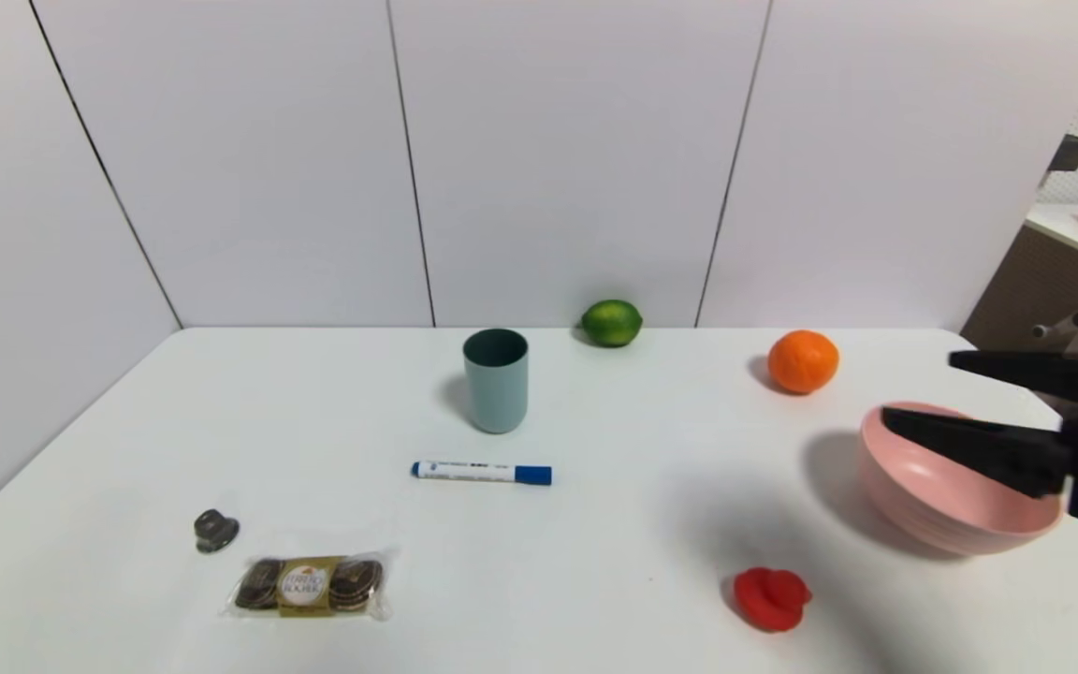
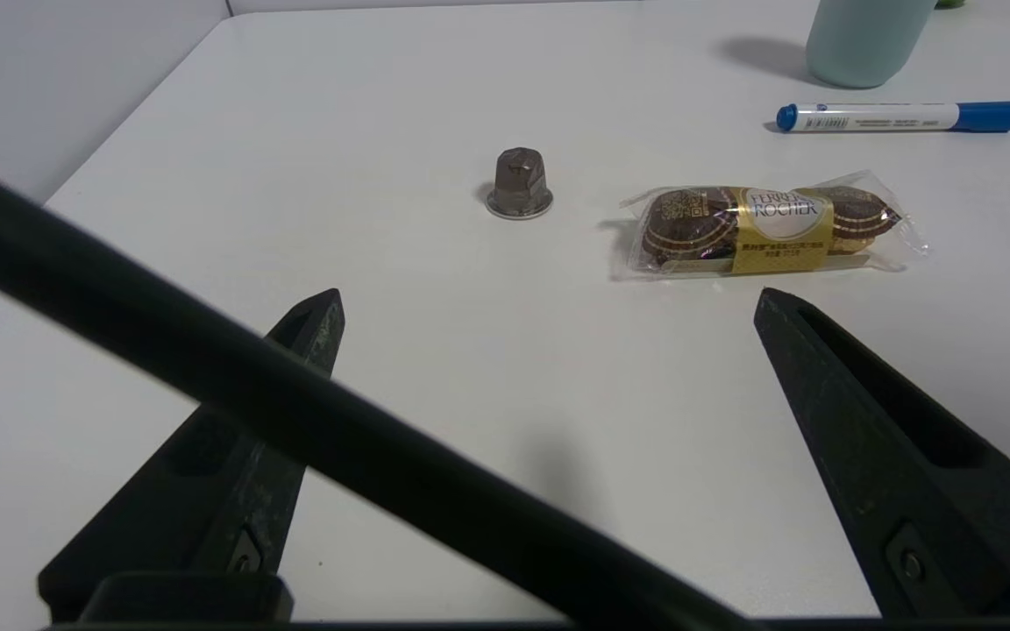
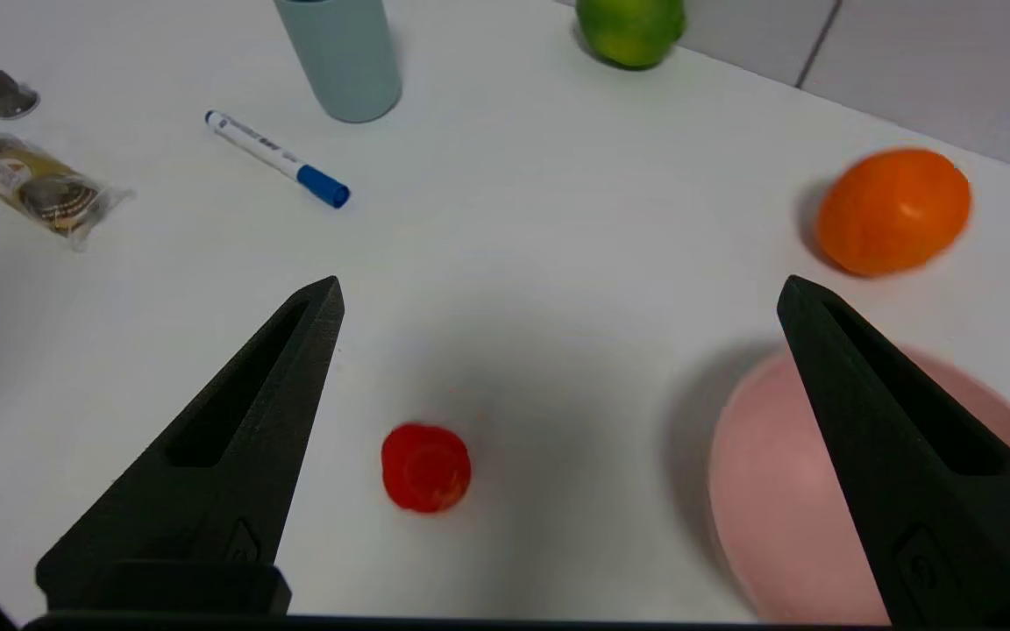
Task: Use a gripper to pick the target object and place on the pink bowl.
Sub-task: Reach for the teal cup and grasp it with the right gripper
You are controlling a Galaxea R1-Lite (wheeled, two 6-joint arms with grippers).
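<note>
The grey-blue cup stands upright near the table's back middle, also seen in the left wrist view and the right wrist view. The pink bowl sits at the right. My right gripper hangs open and empty above the bowl's far-left rim, far to the right of the cup. In its own view the right gripper has the red lump and the bowl's edge between its jaws. My left gripper is out of the head view, open and empty over the near-left table.
A lime and an orange lie near the back wall. A blue-capped marker lies in front of the cup. A red lump, a chocolate pack and a grey capsule sit near the front.
</note>
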